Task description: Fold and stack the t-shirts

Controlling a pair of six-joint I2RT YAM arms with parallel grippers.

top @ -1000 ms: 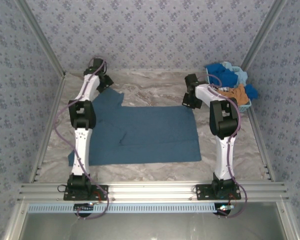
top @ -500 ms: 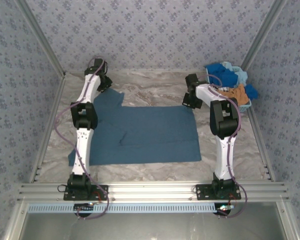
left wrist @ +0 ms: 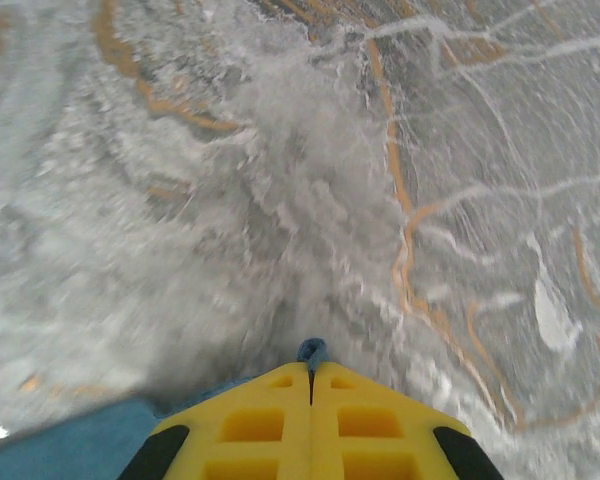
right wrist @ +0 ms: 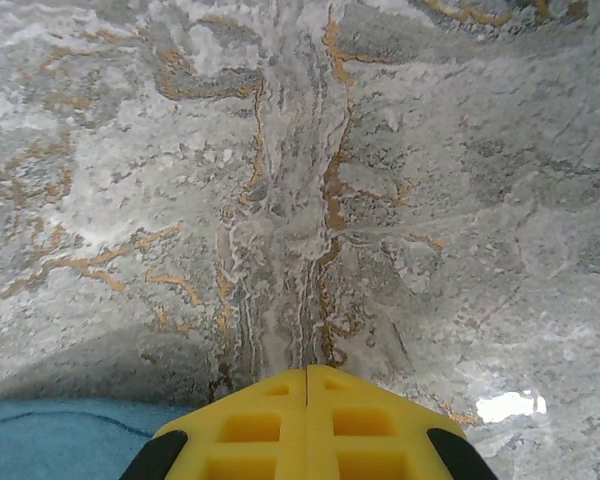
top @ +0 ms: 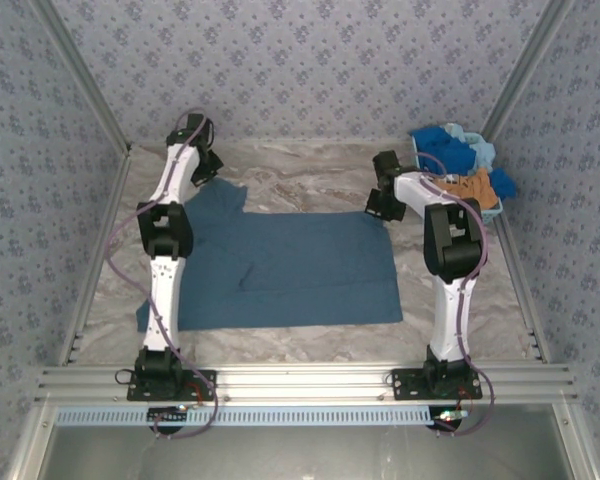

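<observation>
A slate-blue t-shirt [top: 290, 265] lies spread flat in the middle of the marble table. My left gripper [top: 207, 168] is at its far left corner, by the sleeve. In the left wrist view that gripper [left wrist: 311, 368] is shut, with a small nub of the blue t-shirt [left wrist: 312, 350] pinched between its yellow tips. My right gripper [top: 381, 206] is at the shirt's far right corner. In the right wrist view it [right wrist: 307, 372] is shut with no cloth showing between the tips; the t-shirt's edge [right wrist: 60, 435] lies low on the left.
A light-blue basket [top: 496, 211] at the back right holds more t-shirts: bright blue [top: 443, 146], light blue [top: 478, 150] and orange-brown [top: 470, 186]. Patterned walls close in the table on three sides. Bare marble lies beyond both grippers.
My left gripper has closed on the t-shirt's far left corner. The right gripper has stayed shut and the right arm has barely shifted.
</observation>
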